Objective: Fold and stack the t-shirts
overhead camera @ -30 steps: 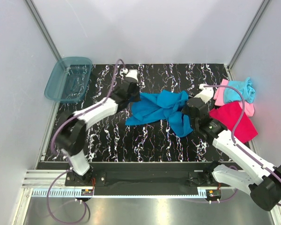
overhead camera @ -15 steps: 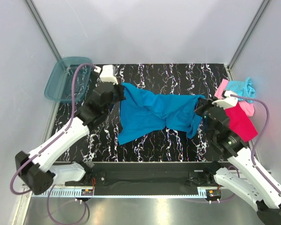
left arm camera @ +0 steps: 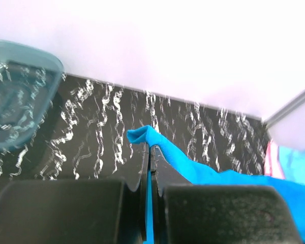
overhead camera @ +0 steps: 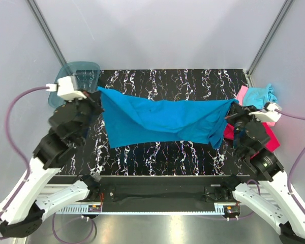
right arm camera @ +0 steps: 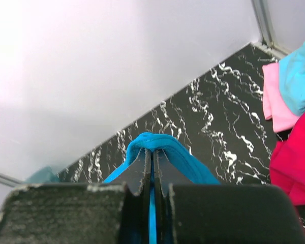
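Left gripper (left arm camera: 151, 152): clamped tight on the blue tee's (overhead camera: 162, 119) left corner, raised beside the bin (overhead camera: 84, 70).
Right gripper (right arm camera: 152, 155): pinched shut on its right corner, by the red tee (overhead camera: 227, 136).
Blue tee: hangs stretched between them over the table (overhead camera: 157, 155).
Table: black, white-veined; pink tee (overhead camera: 242, 94) and aqua tee (overhead camera: 262, 93) at the far right.
Room: plain white walls (overhead camera: 157, 35).
Change: a second ago the tee was bunched mid-table; the arms have since pulled apart.
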Action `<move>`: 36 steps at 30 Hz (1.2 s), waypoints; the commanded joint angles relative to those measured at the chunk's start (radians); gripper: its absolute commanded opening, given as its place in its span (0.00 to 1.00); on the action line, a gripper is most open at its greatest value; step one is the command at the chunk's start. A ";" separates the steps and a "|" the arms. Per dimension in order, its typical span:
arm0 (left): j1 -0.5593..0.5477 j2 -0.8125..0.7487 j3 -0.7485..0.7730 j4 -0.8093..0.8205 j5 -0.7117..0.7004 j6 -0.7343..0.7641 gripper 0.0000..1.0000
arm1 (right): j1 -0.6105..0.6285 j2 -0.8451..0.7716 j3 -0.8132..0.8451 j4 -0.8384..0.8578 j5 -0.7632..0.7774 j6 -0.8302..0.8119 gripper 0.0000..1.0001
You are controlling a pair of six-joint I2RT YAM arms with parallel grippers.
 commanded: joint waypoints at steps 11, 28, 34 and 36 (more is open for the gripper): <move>-0.005 -0.108 0.101 -0.095 -0.020 -0.001 0.00 | -0.007 -0.094 0.130 -0.082 0.053 0.038 0.00; 0.011 0.260 -0.055 0.018 -0.161 -0.045 0.00 | -0.075 0.170 -0.130 -0.068 -0.031 0.309 0.00; 0.056 0.451 -0.061 0.096 -0.199 -0.075 0.00 | -0.160 0.337 -0.187 0.030 -0.060 0.332 0.00; 0.071 0.493 -0.067 0.127 -0.225 -0.073 0.00 | -0.198 0.394 -0.192 0.051 -0.065 0.329 0.00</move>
